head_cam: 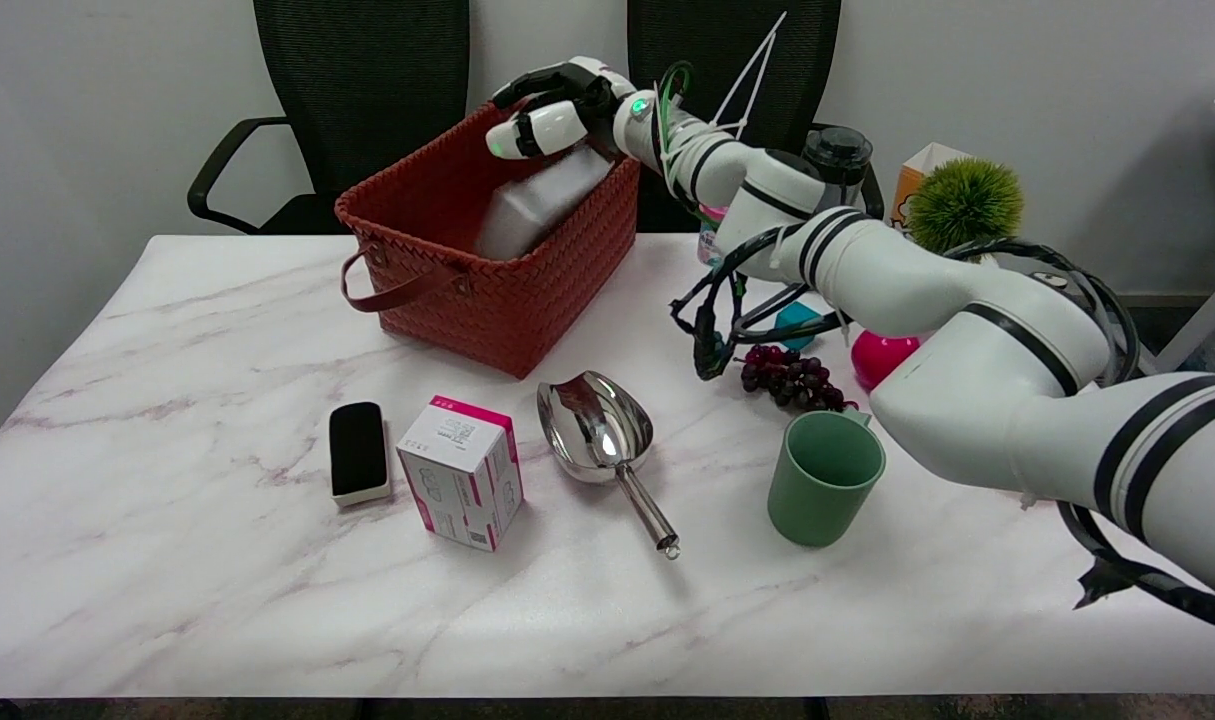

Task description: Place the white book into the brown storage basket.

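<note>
The white book (539,203) leans tilted inside the brown woven storage basket (487,290), its upper end against the basket's far right wall. My right hand (552,108) hovers over the basket's far right rim, just above the book's upper end. The thumb and fingers are apart with nothing seen between them. The book's lower end is hidden behind the basket's front wall.
In front of the basket lie a black eraser (357,452), a pink-and-white box (464,470), a metal scoop (602,440) and a green cup (824,478). Purple grapes (792,377), a pink ball (882,357), a dark-lidded jar (837,153) and a green plant (964,203) crowd the right.
</note>
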